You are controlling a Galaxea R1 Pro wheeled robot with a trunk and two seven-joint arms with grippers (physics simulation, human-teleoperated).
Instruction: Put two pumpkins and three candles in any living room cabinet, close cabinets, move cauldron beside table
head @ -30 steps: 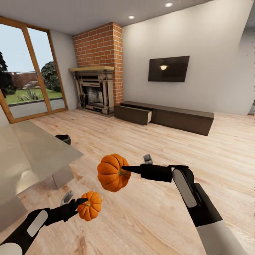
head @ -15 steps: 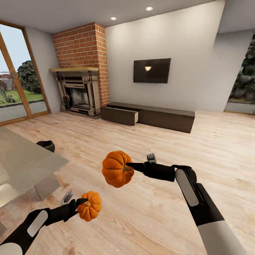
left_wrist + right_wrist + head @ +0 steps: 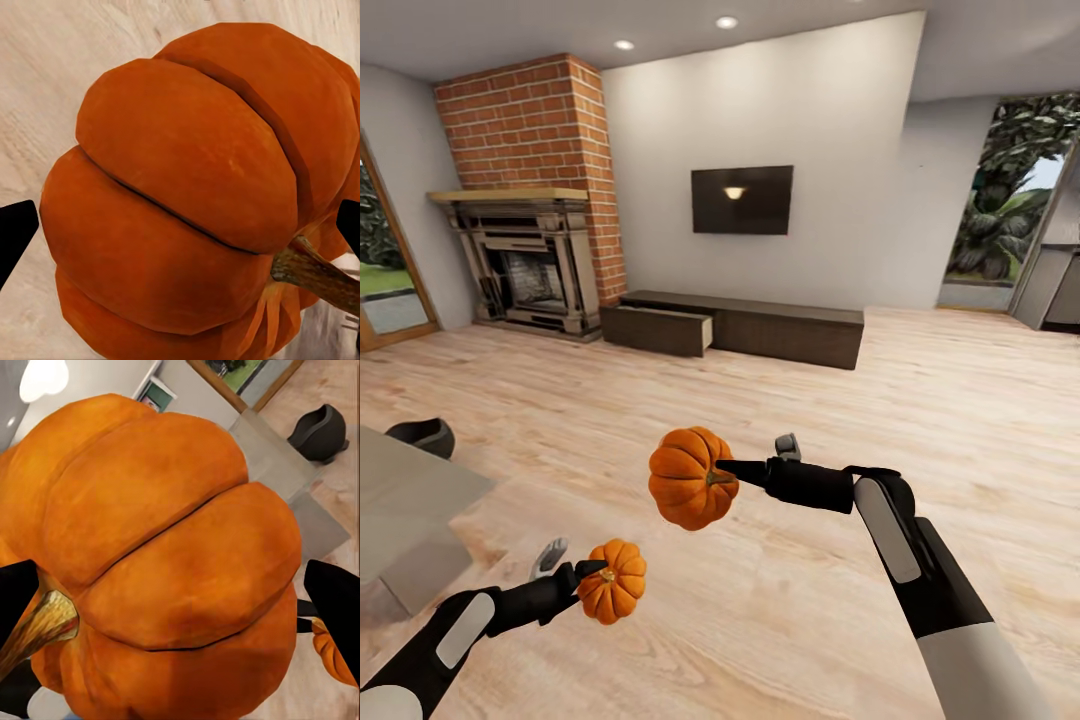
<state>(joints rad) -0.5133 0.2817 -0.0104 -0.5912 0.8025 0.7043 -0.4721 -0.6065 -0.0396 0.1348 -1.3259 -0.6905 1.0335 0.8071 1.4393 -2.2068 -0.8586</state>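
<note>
Wide bare floor (image 3: 920, 420) ahead; both grippers (image 3: 712, 474) (image 3: 584, 573) grip pumpkins (image 3: 685, 490) (image 3: 614, 580).

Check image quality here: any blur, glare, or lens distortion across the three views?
Head view: sharp, evenly lit; wide-angle stretch bends the walls, and the TV reflects a lamp. Left wrist view: the pumpkin sits so close that its edges run out of the picture. Right wrist view: the other pumpkin likewise crowds the picture; the cauldron behind stays crisp; a bright lamp blows out one corner.
</note>
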